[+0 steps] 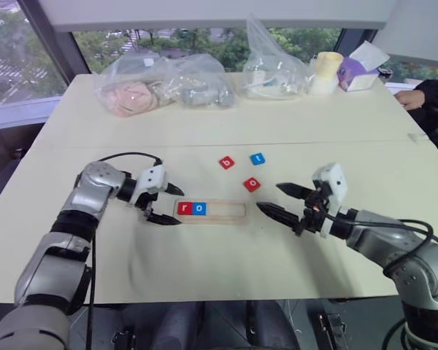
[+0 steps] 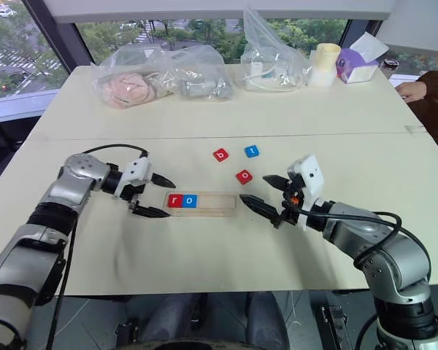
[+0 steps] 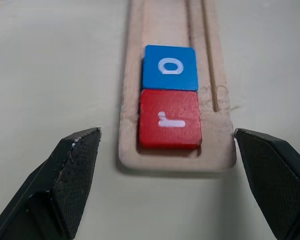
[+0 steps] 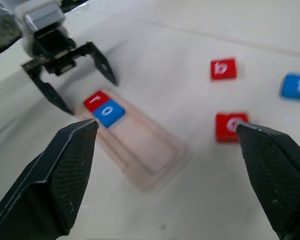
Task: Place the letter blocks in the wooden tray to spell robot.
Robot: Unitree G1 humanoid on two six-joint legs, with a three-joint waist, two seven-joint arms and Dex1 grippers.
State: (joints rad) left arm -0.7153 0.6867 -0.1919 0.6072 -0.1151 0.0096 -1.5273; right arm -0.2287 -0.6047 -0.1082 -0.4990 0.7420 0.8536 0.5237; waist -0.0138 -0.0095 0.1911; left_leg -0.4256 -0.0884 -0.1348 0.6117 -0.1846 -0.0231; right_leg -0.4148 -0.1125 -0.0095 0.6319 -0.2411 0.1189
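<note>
On the pale table (image 1: pixel 226 124), the wooden tray (image 1: pixel 226 210) lies lengthwise left to right. Red r block (image 1: pixel 185 208) and blue o block (image 1: pixel 198 208) fill its left end. Left gripper (image 1: pixel 169 205) and right gripper (image 1: pixel 283 200) both gape empty.

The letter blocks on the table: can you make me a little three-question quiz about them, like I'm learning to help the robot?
1. True or false: the wooden tray already holds two letter blocks.
2. Which loose block lies nearest the tray? A) the red o block B) the red b block C) the blue t block
3. Fill in: the left end effector is ____ and holds nothing.

Key:
1. True: the red r block and the blue o block sit side by side at the tray's left end.
2. A
3. open
</note>
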